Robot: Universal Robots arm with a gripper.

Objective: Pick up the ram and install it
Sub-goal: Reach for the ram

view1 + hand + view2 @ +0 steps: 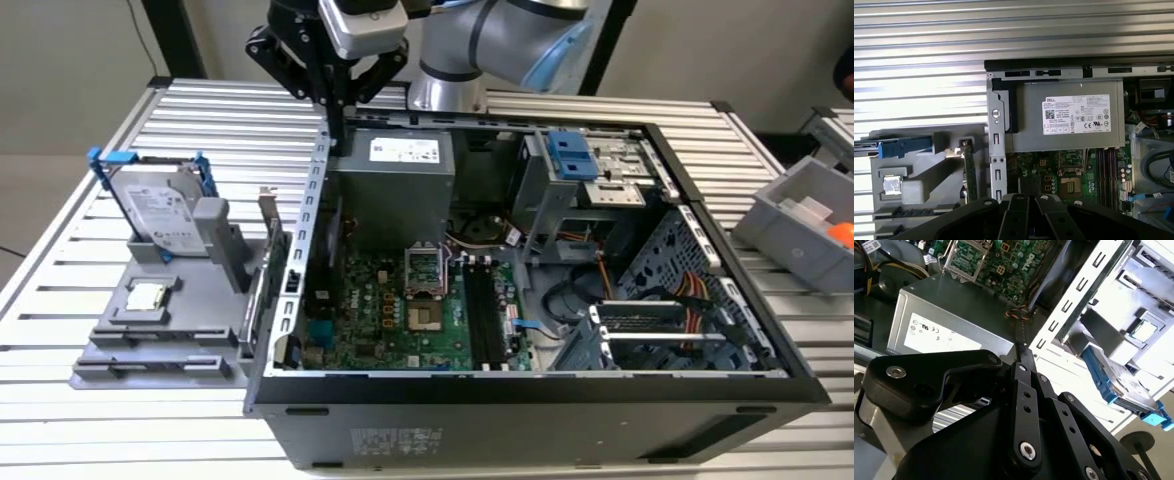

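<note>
I have the arm reaching in from the far side of the table, wrist pointing straight down. The gripper [335, 120] hangs over the back corner of the case [534, 405], at the wall on the exterior view's left, just above the power supply [394, 185]. Its fingers [1026, 367] are pressed together into one thin tip. In the first wrist view I see an expansion card standing on edge in the grey holder [929, 170] outside the case, just beside that wall. In the exterior view the card [271, 275] is below the gripper and well apart from it.
</note>
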